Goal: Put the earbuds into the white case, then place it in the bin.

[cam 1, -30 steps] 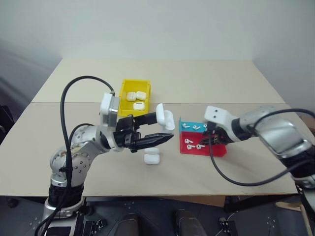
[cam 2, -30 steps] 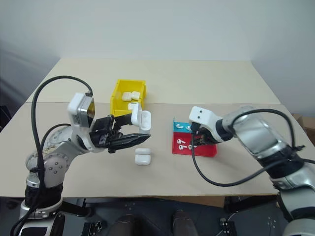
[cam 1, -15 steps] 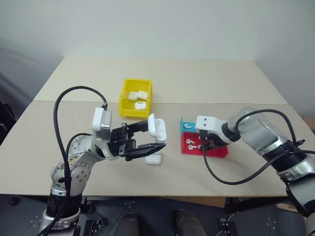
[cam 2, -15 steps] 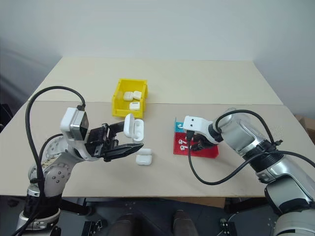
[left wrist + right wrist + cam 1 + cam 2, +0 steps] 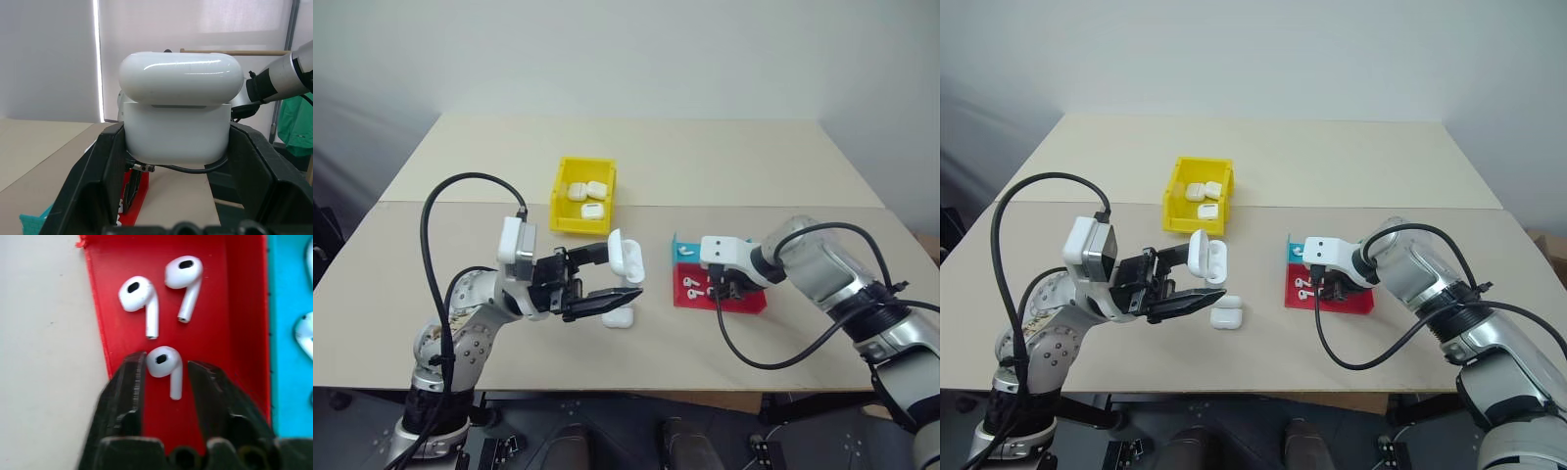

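Left gripper (image 5: 622, 277) is held above the table (image 5: 724, 166), left of centre, fingers pointing right. Jaws clamped tight on the white case (image 5: 626, 257), which stands upright between them with its lid hinged open. In the left wrist view the case (image 5: 178, 117) sits squarely between the two black fingers (image 5: 95, 181).

A second white case (image 5: 620, 317) lies flat and closed on the table just below and on the near side of the left gripper.

Right gripper (image 5: 166, 377) points steeply down into the red tray (image 5: 749, 304), right of centre. Jaws narrow, fingers straddling one earbud (image 5: 165, 367); one finger touches its head, the other shows a thin gap beside the stem. Cannot tell whether the bud is truly pinched. It lies on the tray floor.

Two more earbuds (image 5: 142, 301) lie side by side in the red tray just beyond the fingertips, stems pointing the same way. A teal tray (image 5: 683, 248) touches the red tray's far edge; white earbuds (image 5: 305, 333) lie in it as well.

The bin (image 5: 563, 181), yellow, stands on the far side of the left gripper, well apart from the trays. Three closed white cases (image 5: 587, 194) lie inside it.
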Action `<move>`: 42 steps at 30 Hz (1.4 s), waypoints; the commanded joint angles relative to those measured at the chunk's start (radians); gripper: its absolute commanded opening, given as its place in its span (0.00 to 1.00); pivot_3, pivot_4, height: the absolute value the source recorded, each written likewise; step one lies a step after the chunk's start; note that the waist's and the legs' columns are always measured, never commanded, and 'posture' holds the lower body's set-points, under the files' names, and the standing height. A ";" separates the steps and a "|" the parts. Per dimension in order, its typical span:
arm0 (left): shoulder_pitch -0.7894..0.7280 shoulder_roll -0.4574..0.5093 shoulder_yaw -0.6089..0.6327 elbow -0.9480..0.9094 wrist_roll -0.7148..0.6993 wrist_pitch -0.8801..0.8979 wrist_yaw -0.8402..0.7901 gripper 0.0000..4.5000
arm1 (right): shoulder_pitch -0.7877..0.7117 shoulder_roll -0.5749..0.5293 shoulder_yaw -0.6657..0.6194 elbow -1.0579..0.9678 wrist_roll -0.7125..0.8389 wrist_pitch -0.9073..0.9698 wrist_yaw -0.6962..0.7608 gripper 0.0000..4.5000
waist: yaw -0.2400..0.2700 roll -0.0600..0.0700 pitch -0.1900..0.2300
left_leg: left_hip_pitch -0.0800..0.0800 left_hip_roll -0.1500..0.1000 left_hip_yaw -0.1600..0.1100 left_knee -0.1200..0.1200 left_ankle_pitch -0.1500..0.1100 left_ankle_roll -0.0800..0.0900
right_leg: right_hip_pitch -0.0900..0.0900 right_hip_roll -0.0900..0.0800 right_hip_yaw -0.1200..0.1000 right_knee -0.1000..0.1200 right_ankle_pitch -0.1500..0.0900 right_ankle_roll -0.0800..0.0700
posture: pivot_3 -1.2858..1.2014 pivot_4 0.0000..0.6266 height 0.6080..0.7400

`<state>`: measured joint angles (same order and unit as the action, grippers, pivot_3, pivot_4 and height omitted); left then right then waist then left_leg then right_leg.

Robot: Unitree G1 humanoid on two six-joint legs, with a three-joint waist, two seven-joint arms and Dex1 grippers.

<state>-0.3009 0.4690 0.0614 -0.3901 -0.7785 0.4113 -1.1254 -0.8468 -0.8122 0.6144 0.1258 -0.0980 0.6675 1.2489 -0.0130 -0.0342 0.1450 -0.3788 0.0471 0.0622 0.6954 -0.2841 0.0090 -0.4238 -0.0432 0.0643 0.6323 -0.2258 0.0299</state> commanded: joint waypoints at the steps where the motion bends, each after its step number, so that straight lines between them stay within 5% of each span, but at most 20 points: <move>1: -0.009 0.006 0.005 -0.013 -0.005 -0.027 -0.002 0.62 | 0.026 -0.007 -0.018 -0.016 -0.020 0.003 0.008 0.15 | 0.001 0.000 0.000 | 0.000 0.000 0.000 0.000 0.000 0.000 | 0.000 0.000 0.000 0.000 0.000 0.000 | 0.52 0.24 1.00; 7: -0.036 0.002 0.006 -0.004 -0.022 -0.008 0.010 0.62 | 0.059 -0.020 -0.161 -0.132 0.049 0.122 -0.019 0.15 | 0.001 0.000 0.000 | -0.001 0.000 0.000 0.000 0.000 0.000 | 0.000 0.000 0.000 0.000 0.000 0.000 | 0.52 0.24 1.00; 12: -0.064 -0.006 0.012 0.004 -0.055 0.019 0.033 0.62 | 0.168 -0.021 -0.513 -0.393 0.311 0.313 -0.011 0.15 | 0.004 0.000 0.000 | -0.004 0.000 -0.002 0.000 0.000 0.000 | -0.002 0.000 -0.001 -0.001 0.000 0.000 | 0.52 0.24 1.00; 16: -0.089 -0.013 0.001 0.013 -0.091 0.052 0.044 0.62 | 0.218 0.210 -0.971 -0.554 0.644 0.416 -0.144 0.15 | 0.000 0.000 0.000 | -0.003 0.001 -0.004 -0.001 0.000 0.000 | -0.001 0.000 -0.002 -0.002 0.000 0.000 | 0.52 0.24 1.00; 19: -0.119 -0.036 -0.005 0.025 -0.111 0.065 0.056 0.62 | 0.197 0.330 -1.138 -0.628 0.838 0.518 -0.270 0.15 | 0.001 0.000 0.000 | -0.002 0.000 -0.005 -0.001 0.000 0.000 | 0.000 0.000 -0.002 0.000 0.000 0.000 | 0.52 0.24 1.00; 24: -0.161 -0.060 -0.020 0.048 -0.112 0.075 0.056 0.62 | 0.150 0.394 -1.185 -0.697 1.083 0.602 -0.467 0.15 | -0.001 0.001 0.000 | -0.001 0.000 -0.004 -0.001 0.000 0.000 | 0.000 0.000 -0.001 0.000 0.000 0.000 | 0.52 0.24 1.00; 29: -0.196 -0.075 -0.039 0.070 -0.113 0.082 0.042 0.62 | 0.143 0.400 -1.097 -0.732 1.215 0.587 -0.606 0.15 | -0.004 0.001 0.000 | -0.002 0.000 -0.003 -0.001 0.000 0.000 | 0.000 0.000 -0.001 -0.001 0.000 0.000 | 0.52 0.24 1.00; 42: -0.231 -0.087 -0.043 0.097 -0.105 0.085 0.025 0.62 | 0.149 0.374 -0.902 -0.712 1.258 0.434 -0.755 0.15 | -0.004 0.001 0.000 | -0.004 0.000 -0.003 -0.001 0.000 0.000 | -0.002 0.000 -0.002 -0.002 0.000 0.000 | 0.52 0.24 1.00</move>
<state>-0.5113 0.3841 0.0153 -0.2777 -0.8695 0.5029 -1.0922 -0.6942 -0.4297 -0.2933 -0.5774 1.1594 1.1476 0.5063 -0.0170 -0.0336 0.1454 -0.3827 0.0474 0.0587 0.6941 -0.2842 0.0092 -0.4254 -0.0429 0.0625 0.6308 -0.2256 0.0299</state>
